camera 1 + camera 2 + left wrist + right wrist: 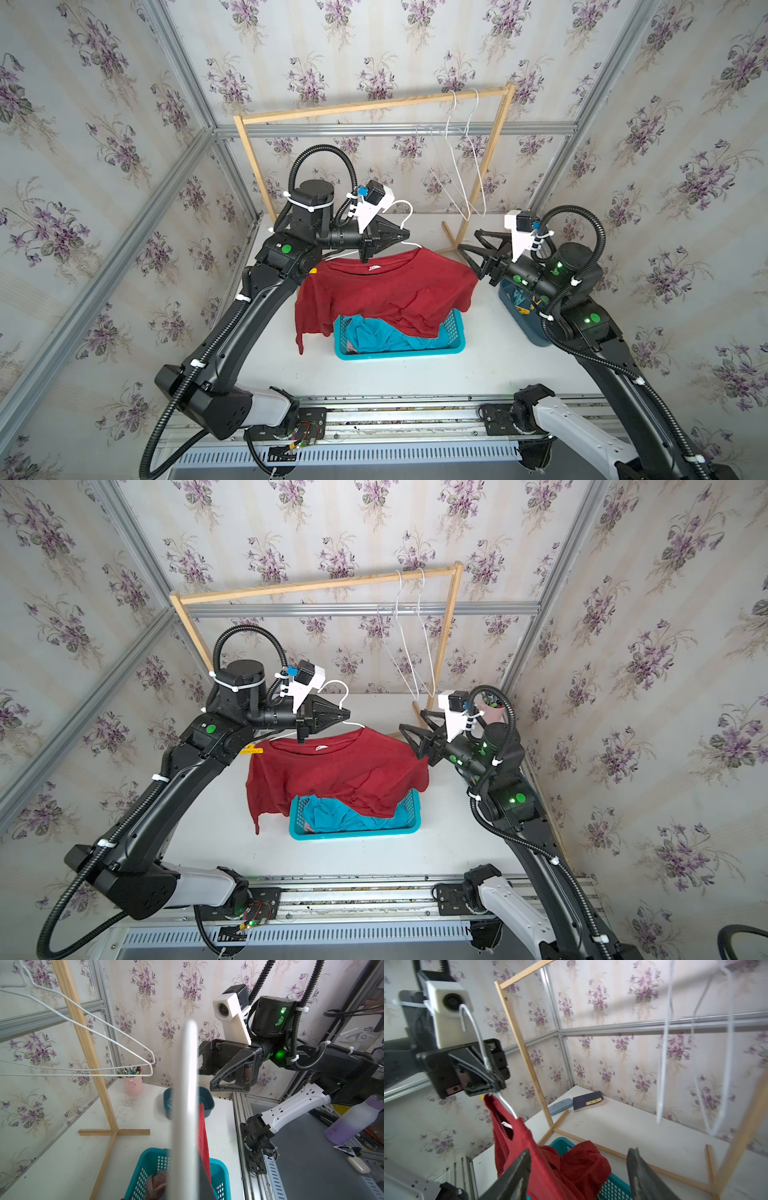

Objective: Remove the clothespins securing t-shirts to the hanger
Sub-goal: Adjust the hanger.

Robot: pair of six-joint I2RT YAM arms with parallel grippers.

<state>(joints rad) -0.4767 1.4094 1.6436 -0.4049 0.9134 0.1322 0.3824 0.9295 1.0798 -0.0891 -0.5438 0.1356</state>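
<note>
The hanger [185,1084] is pinched at its neck, just under the hook, by the left claw [405,237], whose jaws are pressed together on the wire. It is held up clear of the desk [490,365] so that the red shirt [386,291] hangs freely and both shoulders can be reached. The shirt's lower hem is draped over the turquoise basket [399,355], which is set directly beneath, seemingly so that the cloth can be dropped in once freed. A turquoise shirt [382,338] is bundled inside.

One yellow clothespin [252,750] is seen on the shoulder nearest the left arm, partly hidden by that arm. The right claw [468,240] is held with its jaws apart and nothing between them, just beside the opposite shoulder, where no clothespin can be made out.

A dark bin [209,1103] is placed under the right arm, within easy reach, seemingly for collected pins. Two bare hangers [664,1064] are hung on the wooden rack [374,104]. The yellow clothespin is judged to be the one left to take off, and the left claw, on that side, can be freed for it once the hanger is taken over by the right claw.
</note>
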